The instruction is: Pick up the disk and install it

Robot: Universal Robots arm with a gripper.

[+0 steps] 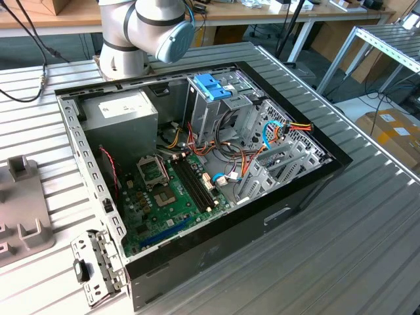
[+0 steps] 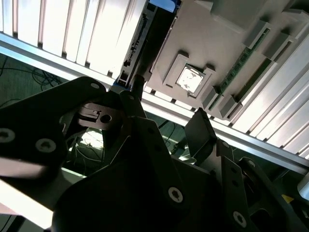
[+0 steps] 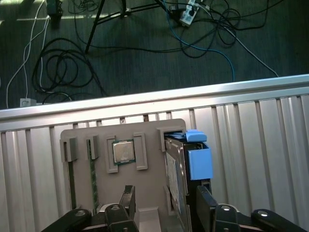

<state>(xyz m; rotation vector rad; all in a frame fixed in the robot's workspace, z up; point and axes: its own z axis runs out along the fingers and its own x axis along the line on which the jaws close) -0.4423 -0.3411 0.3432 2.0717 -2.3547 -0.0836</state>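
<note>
You are at the start of the task. The open computer case point(image 1: 197, 164) has, in my judgement, received nothing yet. On the grey tray point(image 3: 145, 129) the disk point(image 3: 176, 169) stands on edge in its slot, not yet lifted. Your gripper point(image 3: 165, 193) is poised over it, fingers spread to either side, grasping nothing.

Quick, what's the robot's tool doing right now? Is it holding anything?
The tool is open and holds nothing; the disk stands close by in a grey holder.
</note>
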